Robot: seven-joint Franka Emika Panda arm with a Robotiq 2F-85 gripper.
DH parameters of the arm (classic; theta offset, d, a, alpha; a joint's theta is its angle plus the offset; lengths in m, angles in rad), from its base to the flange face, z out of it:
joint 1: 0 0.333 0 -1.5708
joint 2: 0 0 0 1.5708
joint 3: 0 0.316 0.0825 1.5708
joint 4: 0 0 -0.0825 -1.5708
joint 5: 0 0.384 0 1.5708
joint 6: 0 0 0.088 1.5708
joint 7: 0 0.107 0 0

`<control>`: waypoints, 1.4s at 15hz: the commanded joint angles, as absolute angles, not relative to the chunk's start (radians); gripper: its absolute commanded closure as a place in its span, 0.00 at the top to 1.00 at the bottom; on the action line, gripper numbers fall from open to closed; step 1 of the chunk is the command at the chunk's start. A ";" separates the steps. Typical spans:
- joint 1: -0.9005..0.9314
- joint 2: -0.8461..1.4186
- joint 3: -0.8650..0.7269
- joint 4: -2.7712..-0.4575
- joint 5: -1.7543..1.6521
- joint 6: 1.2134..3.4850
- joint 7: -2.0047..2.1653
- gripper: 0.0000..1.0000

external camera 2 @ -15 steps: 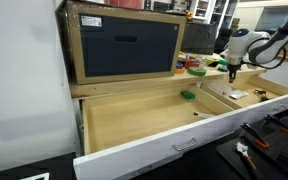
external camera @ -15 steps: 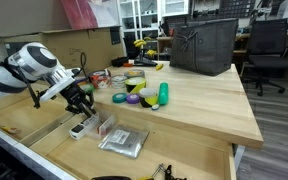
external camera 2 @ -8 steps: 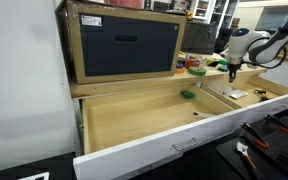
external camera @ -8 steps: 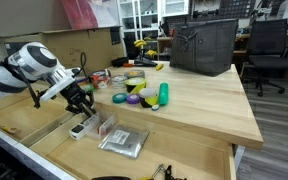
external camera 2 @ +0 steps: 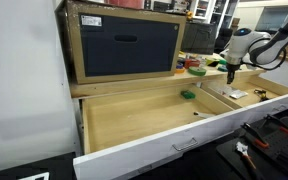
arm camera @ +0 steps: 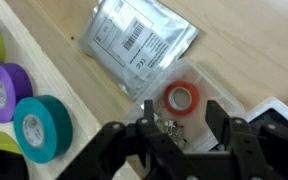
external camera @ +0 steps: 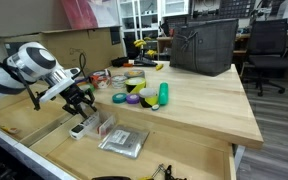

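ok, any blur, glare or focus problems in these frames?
Wrist view: the fingers sit close to the lens and look soft; the silver bag has only a mild sheen, but its label is unreadable. In an exterior view the tabletop is evenly lit and fairly sharp. In an exterior view the white drawer front fills the foreground, and the gripper is small, its detail lost.

One purple tape roll at the wrist view's left; one teal tape roll lower left; one red tape roll at centre; one silver packet on top; in an exterior view, one green bottle; one black basket upper right.
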State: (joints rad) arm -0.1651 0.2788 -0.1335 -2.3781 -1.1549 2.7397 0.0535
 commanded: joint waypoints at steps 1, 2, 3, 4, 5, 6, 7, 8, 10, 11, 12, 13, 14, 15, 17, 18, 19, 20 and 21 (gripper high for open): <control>-0.195 0.238 -0.126 -2.448 -1.123 2.862 0.040 0.89; -0.206 0.241 -0.121 -2.464 -1.097 2.893 0.021 0.96; -0.226 0.249 -0.111 -2.483 -1.050 2.930 -0.015 1.00; -0.227 0.260 -0.117 -2.502 -0.981 2.958 -0.063 1.00; -0.243 0.270 -0.107 -2.520 -0.915 2.986 -0.114 1.00; -0.263 0.285 -0.093 -2.539 -0.836 3.013 -0.176 1.00; -0.326 0.291 -0.033 -2.556 -0.760 3.022 -0.239 1.00; -0.376 0.299 0.017 -2.572 -0.668 3.035 -0.313 1.00; -0.504 0.313 0.152 -2.582 -0.505 3.027 -0.440 1.00; -0.567 0.321 0.218 -2.575 -0.437 3.013 -0.490 1.00; -0.629 0.328 0.282 -2.564 -0.376 3.001 -0.532 1.00; -0.691 0.331 0.346 -2.555 -0.323 2.987 -0.575 1.00; -0.750 0.329 0.404 -2.544 -0.276 2.969 -0.611 1.00; -0.808 0.329 0.460 -2.535 -0.236 2.952 -0.648 1.00; -0.893 0.325 0.533 -2.517 -0.186 2.919 -0.703 1.00; -0.925 0.324 0.558 -2.506 -0.169 2.898 -0.723 1.00; -0.954 0.328 0.578 -2.491 -0.153 2.875 -0.739 1.00; -0.980 0.334 0.595 -2.475 -0.140 2.850 -0.754 1.00; -0.999 0.337 0.606 -2.460 -0.127 2.819 -0.762 1.00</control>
State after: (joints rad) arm -0.9343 0.3349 0.5542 -2.5025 -0.1781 2.9053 -0.7059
